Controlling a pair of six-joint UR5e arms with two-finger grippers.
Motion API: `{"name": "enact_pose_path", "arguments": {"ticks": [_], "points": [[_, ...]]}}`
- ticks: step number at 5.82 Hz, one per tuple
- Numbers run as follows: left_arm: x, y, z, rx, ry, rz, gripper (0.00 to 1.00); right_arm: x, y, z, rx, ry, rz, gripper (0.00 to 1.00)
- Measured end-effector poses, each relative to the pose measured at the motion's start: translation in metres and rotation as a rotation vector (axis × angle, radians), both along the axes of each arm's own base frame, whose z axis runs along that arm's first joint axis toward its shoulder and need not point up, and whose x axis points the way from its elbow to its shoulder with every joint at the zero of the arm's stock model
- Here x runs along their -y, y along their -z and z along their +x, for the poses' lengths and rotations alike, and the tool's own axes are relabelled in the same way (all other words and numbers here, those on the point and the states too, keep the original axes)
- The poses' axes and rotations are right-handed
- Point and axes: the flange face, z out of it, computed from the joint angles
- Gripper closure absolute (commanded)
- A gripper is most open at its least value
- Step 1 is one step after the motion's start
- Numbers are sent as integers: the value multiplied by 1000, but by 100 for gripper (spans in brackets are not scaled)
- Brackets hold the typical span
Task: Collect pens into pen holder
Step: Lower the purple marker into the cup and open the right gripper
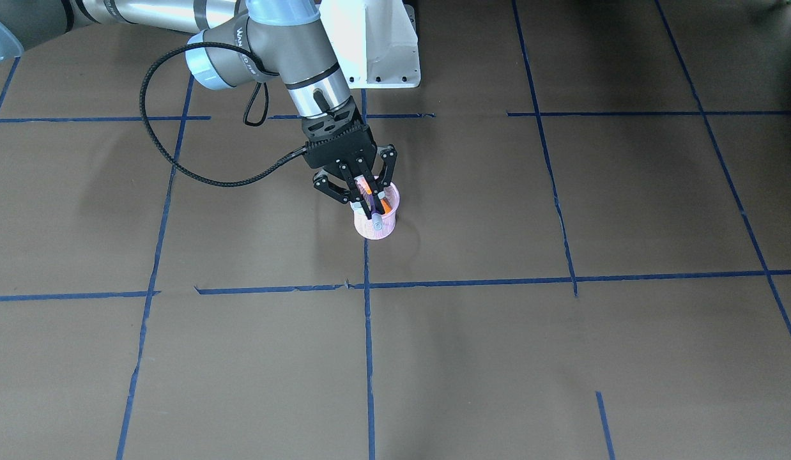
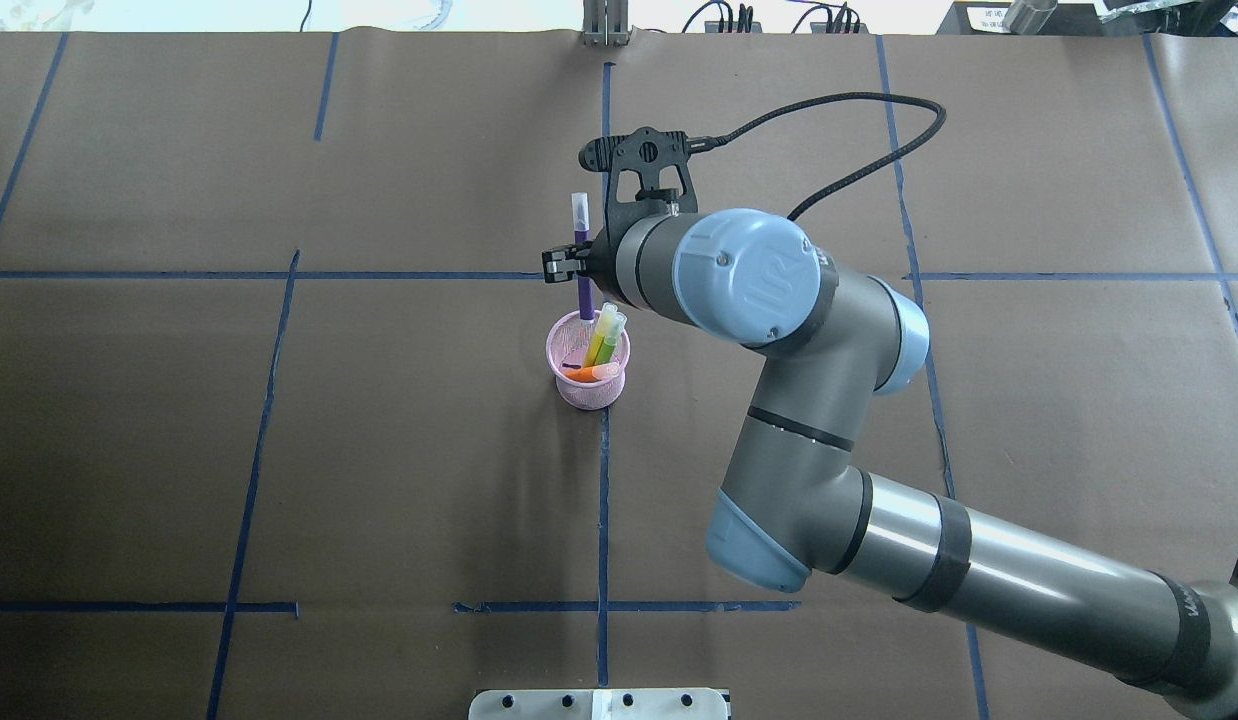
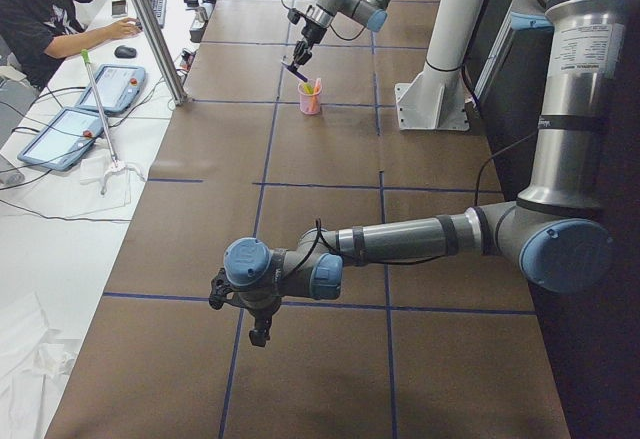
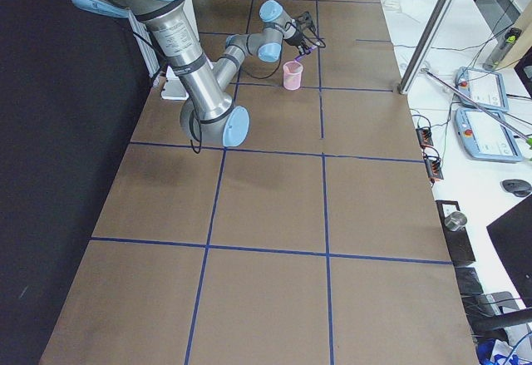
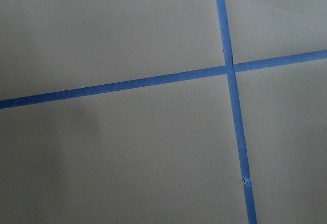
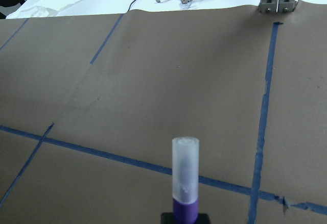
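The pink mesh pen holder [image 2: 587, 385] stands near the table's middle; it also shows in the front view [image 1: 377, 225]. The green pen [image 2: 606, 335] and the orange pen [image 2: 594, 373] lean inside it. My right gripper [image 2: 577, 266] is just above the holder's far rim, shut on the purple pen [image 2: 582, 245]. That pen is held upright, whitish cap up, with its lower end inside the holder. The right wrist view shows the capped end [image 6: 185, 183]. My left gripper [image 3: 257, 331] hangs low over the table at the near end of the left exterior view. I cannot tell whether it is open or shut.
The white robot base [image 1: 376, 45] stands behind the holder. Blue tape lines [image 5: 232, 106] grid the brown table. An operator [image 3: 40, 19], tablets [image 3: 70, 134] and a metal post [image 3: 150, 29] are beside the table's far side.
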Motion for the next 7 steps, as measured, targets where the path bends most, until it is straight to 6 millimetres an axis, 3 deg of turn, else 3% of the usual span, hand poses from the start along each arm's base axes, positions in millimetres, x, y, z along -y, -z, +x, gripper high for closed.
{"name": "enact_pose_path", "arguments": {"ticks": [1, 3, 5, 7], "points": [[0, 0, 0, 0, -1, 0, 0, -13, -10, -7, 12, 1, 20, 100], [1, 0, 0, 0, -2, 2, 0, -18, -19, -10, 13, -1, 48, 99], [2, 2, 0, 0, -2, 5, 0, -17, -22, -11, 1, -2, 55, 0], [4, 4, 1, -1, -2, 9, 0, -14, -22, -10, 0, -23, 60, 0]]}}
